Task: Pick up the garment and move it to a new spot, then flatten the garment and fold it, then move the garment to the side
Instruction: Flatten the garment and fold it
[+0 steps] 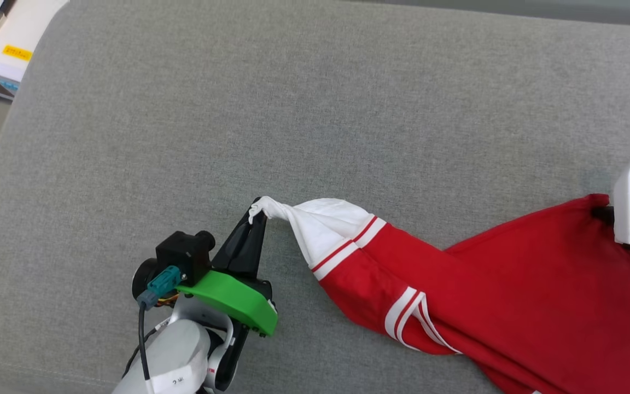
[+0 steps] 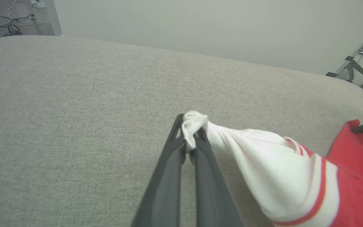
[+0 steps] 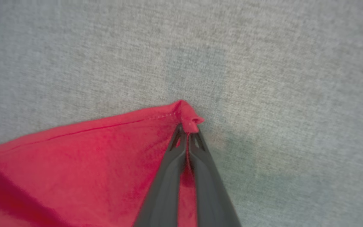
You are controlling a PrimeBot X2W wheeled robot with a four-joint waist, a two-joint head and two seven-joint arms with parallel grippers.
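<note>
garment: red soft-fabric short-sleeved T-shirt with white sleeves and striped trim; drawn out over the grey woven cushion from the head view's centre to its right edge | left gripper: dark fingers pinched together on the white sleeve's tip | right gripper: fingers clamped on a red hem corner; cloth bunched at the tips

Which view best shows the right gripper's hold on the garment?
Right wrist view: the right gripper is shut on a red hemmed corner of the garment, fingertips and pinched fabric centred. Head view has its white housing at the frame edge, dark fingers just showing. Left wrist view catches one dark finger, far right.
</note>
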